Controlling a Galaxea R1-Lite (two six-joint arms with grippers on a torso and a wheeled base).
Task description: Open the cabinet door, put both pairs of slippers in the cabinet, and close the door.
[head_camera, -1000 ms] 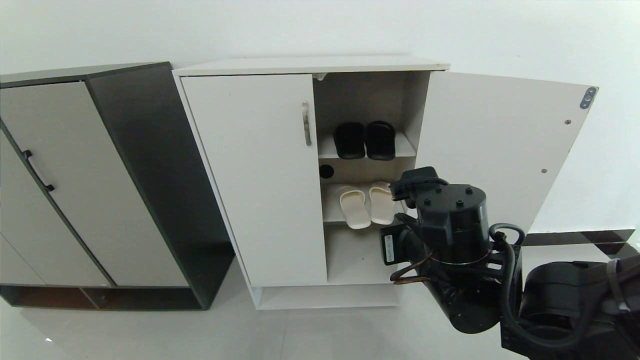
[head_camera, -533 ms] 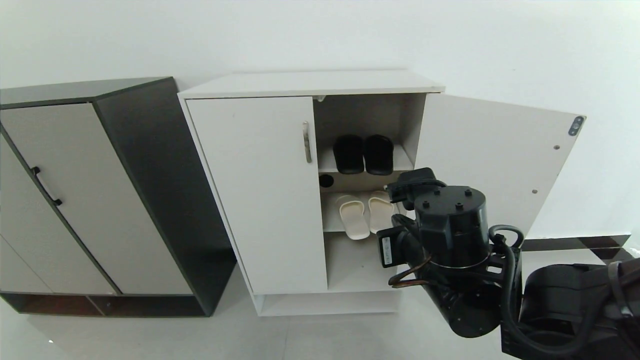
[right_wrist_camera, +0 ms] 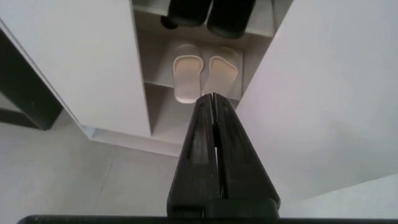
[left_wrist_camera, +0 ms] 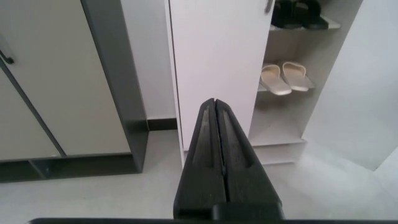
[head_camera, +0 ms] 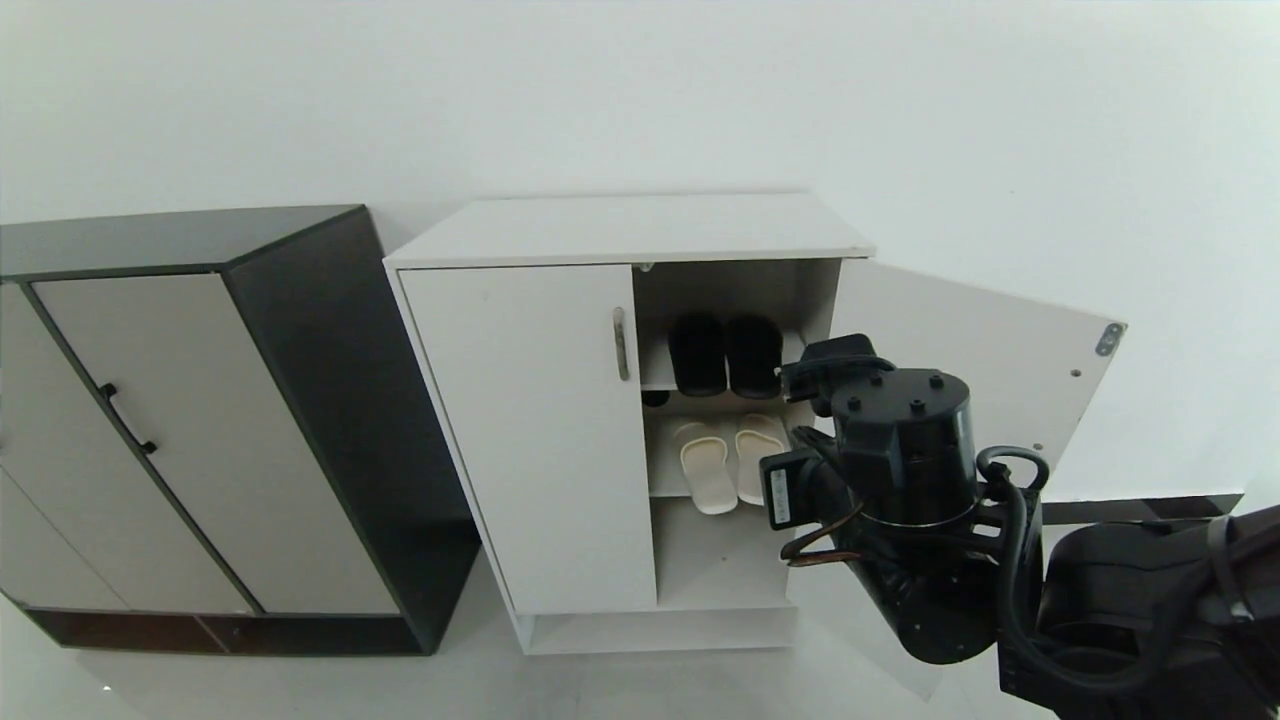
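Note:
The white cabinet (head_camera: pixel 630 228) stands with its right door (head_camera: pixel 980 370) swung open and its left door (head_camera: pixel 530 430) closed. A black pair of slippers (head_camera: pixel 725 355) lies on the upper shelf, and a white pair of slippers (head_camera: pixel 725 455) on the shelf below. My right gripper (right_wrist_camera: pixel 214 98) is shut and empty, held in front of the open compartment, with the white slippers (right_wrist_camera: pixel 205 73) beyond its tip. My left gripper (left_wrist_camera: pixel 214 104) is also shut and empty, facing the closed door, with the white slippers (left_wrist_camera: pixel 287 76) and black slippers (left_wrist_camera: pixel 301 12) off to one side.
A dark cabinet (head_camera: pixel 200 420) with grey doors stands close to the white one on its left. The bottom compartment (head_camera: pixel 715 550) of the white cabinet holds nothing. Bare grey floor (head_camera: pixel 400 685) lies in front, and a white wall behind.
The whole head picture has shifted, with the cabinets now lower and smaller, so the camera has moved. The slippers and doors keep their places.

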